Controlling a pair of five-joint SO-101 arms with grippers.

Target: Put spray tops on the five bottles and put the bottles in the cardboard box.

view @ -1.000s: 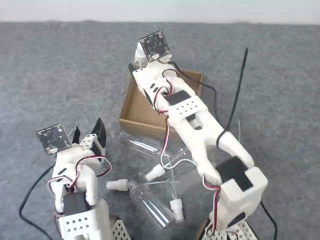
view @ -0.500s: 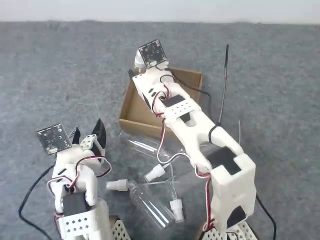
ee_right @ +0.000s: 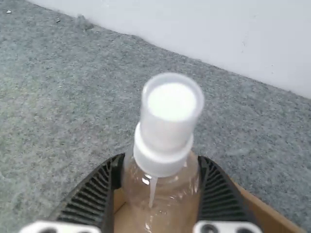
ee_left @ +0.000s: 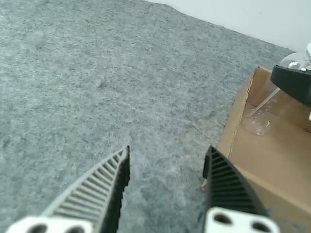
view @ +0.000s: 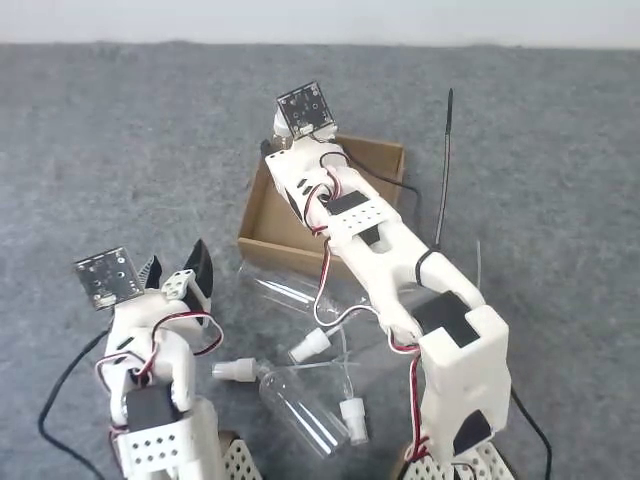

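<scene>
The left arm sits folded back close to its base, and the left gripper points out over the grey carpet with its jaws apart and nothing between them. Between the arms lie clear plastic bottles and loose white spray tops. The right arm stretches forward across the brown cardboard box. The right gripper is clamped on a clear white-capped bottle at the box's far left corner.

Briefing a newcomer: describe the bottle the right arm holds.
Find the cardboard box on the grey carpet. At its far left corner, the right tool grips a clear, white-topped bottle. The other bottles lie loose on the carpet.
</scene>
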